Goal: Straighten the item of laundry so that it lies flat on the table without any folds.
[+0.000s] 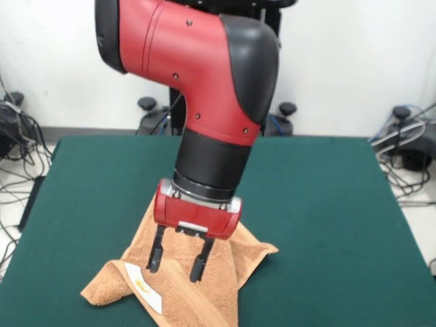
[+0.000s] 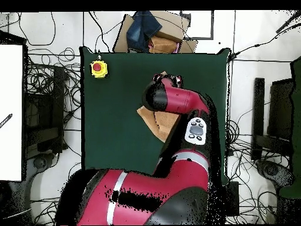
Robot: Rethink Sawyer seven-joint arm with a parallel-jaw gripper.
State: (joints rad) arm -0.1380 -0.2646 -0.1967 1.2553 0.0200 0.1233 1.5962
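Observation:
The tan-orange towel [image 1: 228, 272] lies rumpled and folded near the table's front edge in the front view, with its white label [image 1: 144, 287] at the lower left of the heap. One corner points right and one fold runs up behind the gripper. My gripper [image 1: 178, 262] hangs well above the towel, open and empty. Its two black fingers [image 1: 155, 256] point down, apart from each other. In the overhead view the arm hides most of the towel [image 2: 164, 125]; only a tan patch shows. The green table [image 1: 327, 204] is far larger than the towel.
A yellow box with a red button [image 2: 99, 69] sits at one table corner in the overhead view. A cardboard box with dark blue cloth [image 2: 151, 30] stands beyond the table's far edge. Cables and stands ring the table [image 2: 111, 129].

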